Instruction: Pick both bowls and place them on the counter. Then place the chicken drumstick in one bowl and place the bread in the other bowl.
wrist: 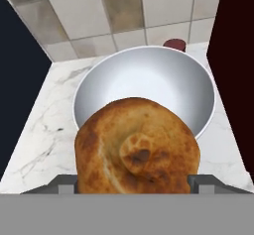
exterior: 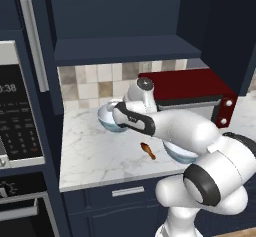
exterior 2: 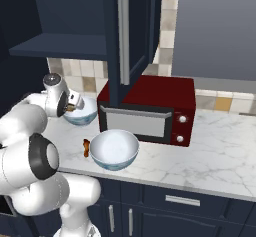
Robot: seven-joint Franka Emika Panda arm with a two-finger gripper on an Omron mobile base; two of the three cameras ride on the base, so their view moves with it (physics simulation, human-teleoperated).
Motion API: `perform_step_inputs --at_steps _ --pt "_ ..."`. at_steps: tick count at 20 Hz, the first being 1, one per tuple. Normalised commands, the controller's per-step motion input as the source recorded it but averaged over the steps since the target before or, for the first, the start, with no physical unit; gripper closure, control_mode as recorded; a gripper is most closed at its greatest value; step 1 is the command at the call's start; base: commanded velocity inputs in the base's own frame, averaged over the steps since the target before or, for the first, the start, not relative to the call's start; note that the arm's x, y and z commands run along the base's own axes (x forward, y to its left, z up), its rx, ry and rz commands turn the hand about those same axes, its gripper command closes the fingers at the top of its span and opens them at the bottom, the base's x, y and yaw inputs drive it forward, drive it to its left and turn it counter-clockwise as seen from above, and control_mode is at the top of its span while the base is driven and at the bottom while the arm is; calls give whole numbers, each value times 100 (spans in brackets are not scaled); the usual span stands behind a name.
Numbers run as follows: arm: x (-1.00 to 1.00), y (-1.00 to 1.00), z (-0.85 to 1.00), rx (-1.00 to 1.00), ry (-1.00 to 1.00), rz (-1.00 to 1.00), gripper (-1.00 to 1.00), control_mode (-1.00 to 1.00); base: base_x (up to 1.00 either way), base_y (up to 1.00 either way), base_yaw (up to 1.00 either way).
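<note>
My gripper (wrist: 134, 185) is shut on the bread (wrist: 136, 147), a round golden-brown bun, and holds it just above the near rim of one bowl (wrist: 149, 80). That bowl (exterior 2: 82, 113) stands at the back of the counter (exterior 2: 220, 146), left of the microwave, with my gripper (exterior 2: 74, 102) and the bread (exterior 2: 70, 108) over it. Its inside looks bare. The other bowl (exterior 2: 114, 148) sits near the counter's front edge and holds nothing. The chicken drumstick (exterior 2: 86, 148) lies on the marble just left of it. From the left base, my arm partly covers the back bowl and the front bowl.
A dark red microwave (exterior 2: 150, 106) stands right of the back bowl, close to my hand. A small red can (wrist: 174, 44) sits behind that bowl by the tiled wall. A navy shelf (exterior: 125, 48) and an open cabinet door (exterior 2: 125, 41) hang overhead.
</note>
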Motion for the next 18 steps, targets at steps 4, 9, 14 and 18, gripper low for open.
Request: perform_step_inputs --at_steps 4,9,14,18 --pt "12 0 -20 -1 10 0 100 -100 0 0 0" --pt "11 1 -22 -3 10 0 100 -100 0 0 0" --pt "8 3 -23 -3 10 0 100 -100 0 0 0" --pt "8 2 -17 -3 8 1 100 -100 0 0 0"
